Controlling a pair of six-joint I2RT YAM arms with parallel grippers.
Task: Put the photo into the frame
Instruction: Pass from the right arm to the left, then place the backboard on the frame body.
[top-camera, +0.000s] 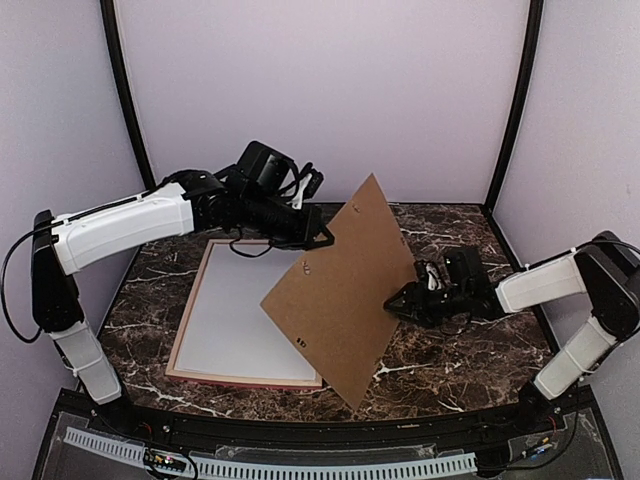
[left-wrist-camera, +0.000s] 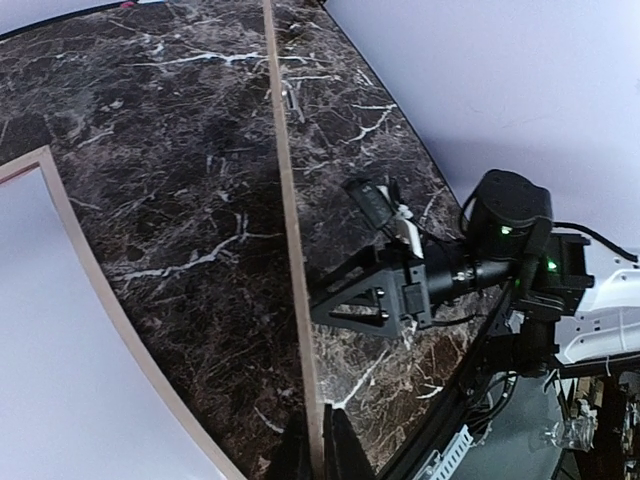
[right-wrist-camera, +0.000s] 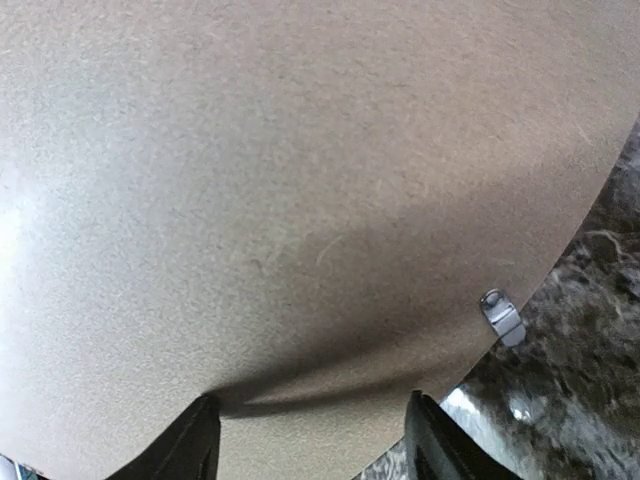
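Top view: the photo (top-camera: 240, 310), white back up, lies inside the frame (top-camera: 245, 380) at the table's (top-camera: 450, 350) 9 o'clock. The left gripper (top-camera: 322, 238) pinches the tilted backing board (top-camera: 340, 300) at its 11 o'clock edge.
Left wrist: jaws closed on that thin edge.
Right wrist: the right gripper (right-wrist-camera: 312, 440) is spread and holds nothing, facing the board.

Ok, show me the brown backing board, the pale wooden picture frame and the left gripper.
brown backing board (top-camera: 340, 290): top view, middle of its face.
pale wooden picture frame (top-camera: 187, 318): top view, its left rail.
left gripper (top-camera: 322, 238): top view, fingertips at the board's edge.
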